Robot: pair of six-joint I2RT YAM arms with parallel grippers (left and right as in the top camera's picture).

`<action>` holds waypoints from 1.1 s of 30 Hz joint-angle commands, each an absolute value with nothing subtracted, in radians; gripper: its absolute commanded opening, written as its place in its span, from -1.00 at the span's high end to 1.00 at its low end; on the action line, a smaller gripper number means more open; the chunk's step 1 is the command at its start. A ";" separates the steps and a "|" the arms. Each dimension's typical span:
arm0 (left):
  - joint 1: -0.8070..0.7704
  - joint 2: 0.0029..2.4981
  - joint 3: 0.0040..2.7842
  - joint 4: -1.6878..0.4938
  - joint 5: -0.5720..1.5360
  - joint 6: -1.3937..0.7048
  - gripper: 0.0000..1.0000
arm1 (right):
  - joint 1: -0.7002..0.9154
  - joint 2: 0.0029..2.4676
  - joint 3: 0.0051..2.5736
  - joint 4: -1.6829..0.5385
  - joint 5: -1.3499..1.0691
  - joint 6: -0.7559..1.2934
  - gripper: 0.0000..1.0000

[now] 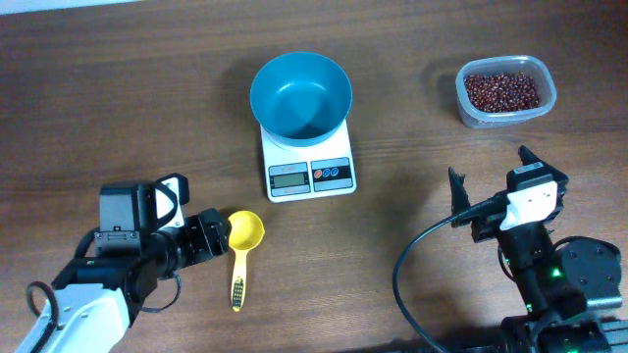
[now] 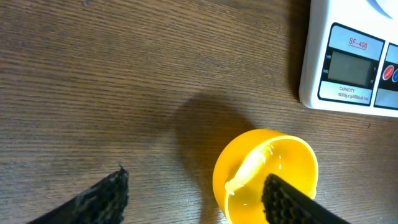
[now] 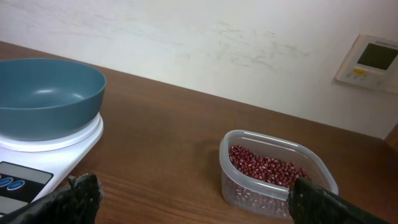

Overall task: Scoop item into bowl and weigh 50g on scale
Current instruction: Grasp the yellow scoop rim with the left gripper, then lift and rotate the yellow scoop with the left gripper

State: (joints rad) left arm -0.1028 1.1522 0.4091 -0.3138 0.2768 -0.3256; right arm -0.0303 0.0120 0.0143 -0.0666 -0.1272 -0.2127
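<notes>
The blue bowl (image 1: 300,95) stands empty on the white scale (image 1: 309,169) at the table's middle back; both also show in the right wrist view, bowl (image 3: 46,96) and scale (image 3: 59,152). The reddish-brown beans (image 1: 501,90) fill a clear tub (image 1: 505,116) at the back right, seen close in the right wrist view (image 3: 266,169). A yellow scoop (image 1: 242,245) lies on the table left of the scale. My left gripper (image 1: 218,235) is open, its right finger over the scoop's cup (image 2: 267,171). My right gripper (image 1: 491,186) is open and empty, in front of the tub.
The scale's display and model label (image 2: 350,68) show at the upper right of the left wrist view. A black cable (image 1: 417,265) loops on the table by the right arm. A white wall with a wall panel (image 3: 371,61) lies beyond the table's far edge.
</notes>
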 commanded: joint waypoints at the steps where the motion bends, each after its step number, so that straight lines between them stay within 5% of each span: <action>1: -0.104 1.153 0.405 -0.319 0.217 -0.321 -0.36 | -0.032 0.007 0.006 -0.067 -0.119 -0.210 -0.97; 22: -0.302 1.312 0.405 -0.216 0.081 -0.397 -0.15 | -0.032 0.007 0.006 -0.067 -0.119 -0.210 -0.97; 28: -0.318 1.340 0.406 -0.210 0.081 -0.400 0.99 | -0.032 0.007 0.006 -0.067 -0.119 -0.210 -0.97; 33: -0.282 1.264 0.433 -0.242 0.078 -0.487 1.00 | -0.032 0.007 0.006 -0.067 -0.119 -0.210 -0.97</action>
